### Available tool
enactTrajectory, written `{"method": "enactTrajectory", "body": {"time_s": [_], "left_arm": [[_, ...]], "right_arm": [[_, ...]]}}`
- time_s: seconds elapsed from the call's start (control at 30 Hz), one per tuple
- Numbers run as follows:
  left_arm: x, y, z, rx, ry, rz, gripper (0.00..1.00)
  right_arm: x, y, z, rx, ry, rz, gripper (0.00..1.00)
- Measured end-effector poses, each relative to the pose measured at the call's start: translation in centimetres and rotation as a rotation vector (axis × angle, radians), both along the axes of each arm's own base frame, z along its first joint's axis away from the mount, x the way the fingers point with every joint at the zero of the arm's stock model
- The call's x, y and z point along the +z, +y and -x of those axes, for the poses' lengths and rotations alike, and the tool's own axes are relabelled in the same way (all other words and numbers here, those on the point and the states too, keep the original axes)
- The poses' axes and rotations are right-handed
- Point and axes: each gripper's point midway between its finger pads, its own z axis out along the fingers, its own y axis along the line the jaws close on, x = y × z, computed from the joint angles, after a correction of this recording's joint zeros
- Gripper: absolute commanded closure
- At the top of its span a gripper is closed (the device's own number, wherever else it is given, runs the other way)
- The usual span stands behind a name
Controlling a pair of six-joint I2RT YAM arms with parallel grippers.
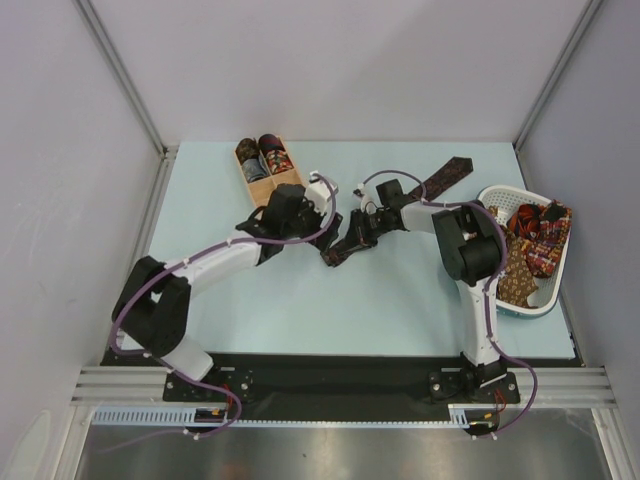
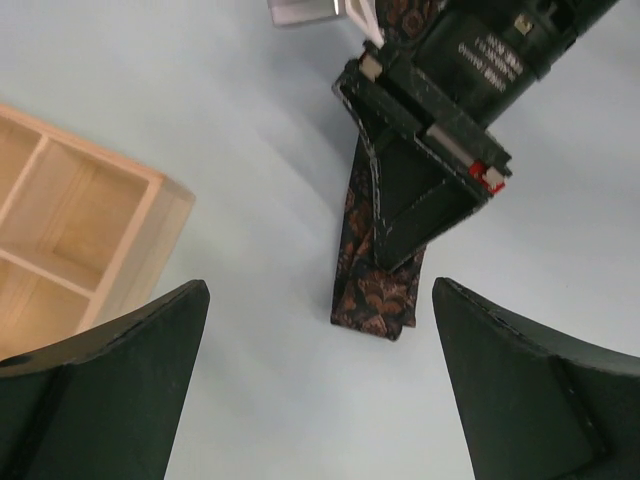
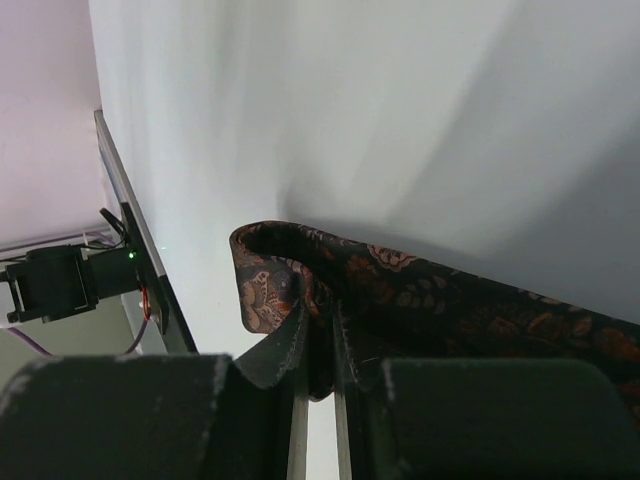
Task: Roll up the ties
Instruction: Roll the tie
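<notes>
A dark maroon patterned tie [image 1: 446,177] lies stretched diagonally across the table from the back right toward the middle. My right gripper [image 1: 338,252] is shut on its narrow end, which is folded over the jaws [image 3: 290,285]; the folded end also shows in the left wrist view [image 2: 378,295]. My left gripper [image 1: 310,205] is open and empty, hovering just behind that end; its fingers [image 2: 130,370] flank bare table. Four rolled ties [image 1: 262,155] sit in the wooden box [image 1: 262,187]. More ties [image 1: 535,245] are piled in the white basket [image 1: 500,195].
The wooden compartment box stands at the back left, its empty cells close to my left gripper [image 2: 60,230]. The white basket stands at the right edge beside my right arm. Grey walls enclose the table on three sides.
</notes>
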Motion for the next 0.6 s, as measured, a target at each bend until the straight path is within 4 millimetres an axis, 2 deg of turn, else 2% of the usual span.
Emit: {"method": "enactTrajectory", "body": {"time_s": [0.1,0.17,0.27,0.43,0.6], "left_arm": [[0.7,-0.9,-1.1,-0.013,-0.001,-0.005,0.0],[0.3,-1.0,-0.8,-0.034,0.014,-0.018,0.0],[-1.1,-0.9,-0.2,-0.061,0.06,-0.055,0.0],[-4.8,-0.7,1.2,-0.116,0.155,-0.158,0.0],[-6.9,-1.1,3.1,-0.199,0.22,-0.239,0.0]], "right_arm": [[-0.1,0.0,-0.1,0.003,-0.001,0.001,0.96],[-0.1,0.1,0.0,0.004,-0.001,0.0,0.96],[-0.1,0.2,0.0,0.006,-0.003,-0.001,0.96],[0.0,0.5,-0.1,0.01,-0.018,-0.008,0.94],[0.0,0.7,-0.1,0.009,-0.023,-0.021,0.93]]}}
